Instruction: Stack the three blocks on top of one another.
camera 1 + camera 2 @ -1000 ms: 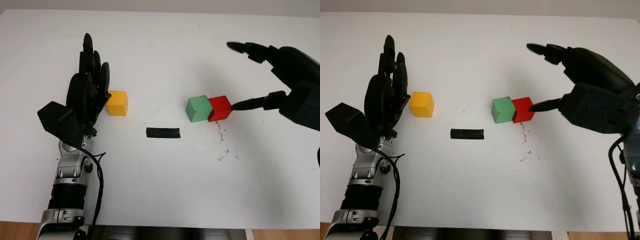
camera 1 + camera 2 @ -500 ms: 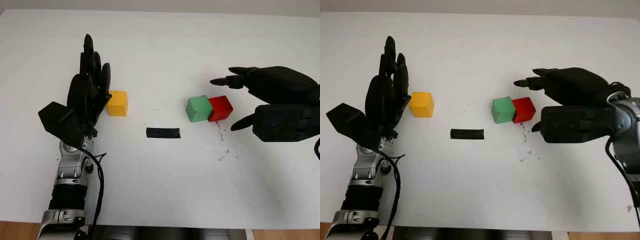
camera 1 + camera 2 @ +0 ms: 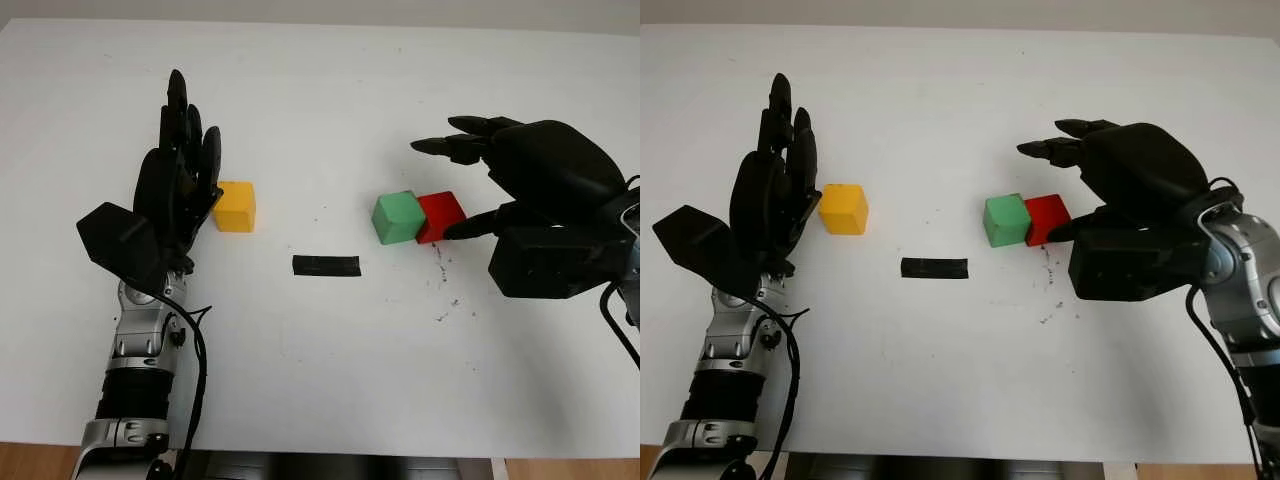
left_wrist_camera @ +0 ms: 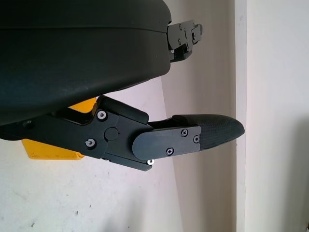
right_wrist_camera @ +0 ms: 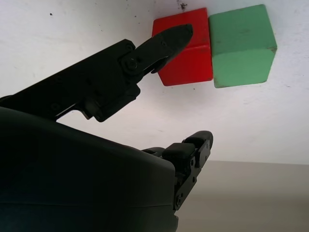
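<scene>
**Right hand closes in on the red block**

On the flat white table (image 3: 320, 380) the black three-fingered right hand (image 3: 530, 215) sits at the right of the frame. Half a second ago it hung a little apart from the blocks; now it has shifted inward, and its lower finger (image 3: 480, 224) has its tip at the right face of the small red cube (image 3: 441, 215), about touching it. The upper fingers (image 3: 455, 140) arch above and beyond the cube without reaching it. The hand is open, grasping nothing.

The red cube has not moved. It stands right of centre, its left side pressed against the small green cube (image 3: 398, 217), which also sits where it did before. The wrist view shows the same pair side by side, the fingertip lying over the red one.

The small yellow cube (image 3: 235, 206) stands alone at left of centre, well apart from the other two. Just beside it, on its left, the black left hand (image 3: 180, 185) stands upright, open, unchanged from the earlier frames.

A short black strip (image 3: 326, 266) lies flat on the table in the lower middle, between the yellow cube and the green one. All three blocks rest directly on the table, none stacked.
</scene>
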You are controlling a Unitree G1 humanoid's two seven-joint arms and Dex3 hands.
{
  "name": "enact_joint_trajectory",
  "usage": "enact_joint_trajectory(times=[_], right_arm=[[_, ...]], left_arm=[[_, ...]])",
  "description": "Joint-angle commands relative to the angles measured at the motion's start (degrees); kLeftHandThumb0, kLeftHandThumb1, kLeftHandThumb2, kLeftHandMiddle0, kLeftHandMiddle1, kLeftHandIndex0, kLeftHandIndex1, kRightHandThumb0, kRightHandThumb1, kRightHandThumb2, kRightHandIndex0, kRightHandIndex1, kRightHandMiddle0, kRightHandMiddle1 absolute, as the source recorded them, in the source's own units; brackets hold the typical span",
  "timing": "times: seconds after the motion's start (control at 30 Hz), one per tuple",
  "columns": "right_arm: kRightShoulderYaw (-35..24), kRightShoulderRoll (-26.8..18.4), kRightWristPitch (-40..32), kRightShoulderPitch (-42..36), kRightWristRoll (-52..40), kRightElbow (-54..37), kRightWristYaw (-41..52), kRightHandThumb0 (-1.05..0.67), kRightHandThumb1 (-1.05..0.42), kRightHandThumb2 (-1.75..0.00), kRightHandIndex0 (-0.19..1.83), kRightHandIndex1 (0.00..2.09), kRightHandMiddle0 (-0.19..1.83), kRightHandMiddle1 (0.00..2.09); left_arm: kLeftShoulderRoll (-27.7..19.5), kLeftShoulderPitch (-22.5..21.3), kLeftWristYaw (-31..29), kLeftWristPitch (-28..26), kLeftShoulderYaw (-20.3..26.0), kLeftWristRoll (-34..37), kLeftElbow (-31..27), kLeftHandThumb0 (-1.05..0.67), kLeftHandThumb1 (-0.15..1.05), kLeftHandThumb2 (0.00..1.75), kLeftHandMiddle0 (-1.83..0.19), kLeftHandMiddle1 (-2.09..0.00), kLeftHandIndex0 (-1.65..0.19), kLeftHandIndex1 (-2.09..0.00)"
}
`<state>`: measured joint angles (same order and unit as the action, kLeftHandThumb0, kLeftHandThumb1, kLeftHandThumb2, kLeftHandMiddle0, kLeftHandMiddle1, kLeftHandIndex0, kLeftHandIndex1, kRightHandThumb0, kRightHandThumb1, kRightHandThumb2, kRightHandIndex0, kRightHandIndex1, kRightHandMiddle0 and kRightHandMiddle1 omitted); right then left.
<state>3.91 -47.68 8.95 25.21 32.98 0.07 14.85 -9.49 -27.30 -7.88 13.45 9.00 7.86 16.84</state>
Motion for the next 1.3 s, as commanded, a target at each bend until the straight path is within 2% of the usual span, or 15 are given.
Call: enact_joint_trajectory(times=[0.0,0.4,0.57,0.9,1.27], right_arm=[[-0.59,0.24,0.21,-0.47,0.25,-0.06,-0.33,-0.52,-0.76,-0.05,0.33,0.13,0.57,0.16],[0.21,-1.35,-2.64,-0.02,2.25,-1.80,7.09,-0.59,-0.79,-0.06,0.29,0.08,0.55,0.12],[0.10,-0.70,-3.32,-0.28,3.15,-2.37,8.55,-0.62,-0.77,-0.05,0.29,0.07,0.56,0.10],[1.48,0.80,-3.05,0.19,5.71,-0.63,6.00,-0.59,-0.78,-0.05,0.31,0.07,0.59,0.08],[1.81,2.11,0.37,0.27,5.97,3.17,-0.88,-0.53,-0.77,-0.06,0.40,0.09,0.74,0.12]], left_arm=[[-0.57,-0.34,0.02,0.03,0.24,-0.14,-0.65,-0.79,1.05,0.50,0.16,-0.06,0.15,-0.06],[-0.69,-0.59,-0.01,-0.09,0.42,0.02,-0.81,-0.79,1.05,0.50,0.17,-0.05,0.16,-0.05],[-0.63,-0.66,-0.13,0.27,0.50,0.20,-0.45,-0.78,1.05,0.50,0.16,-0.06,0.16,-0.06],[-0.69,-0.67,-0.03,0.25,0.60,0.04,-0.46,-0.78,1.05,0.51,0.16,-0.05,0.16,-0.05],[-0.78,-0.69,0.23,0.36,0.53,-0.36,-0.31,-0.79,1.05,0.50,0.16,-0.06,0.16,-0.06]])
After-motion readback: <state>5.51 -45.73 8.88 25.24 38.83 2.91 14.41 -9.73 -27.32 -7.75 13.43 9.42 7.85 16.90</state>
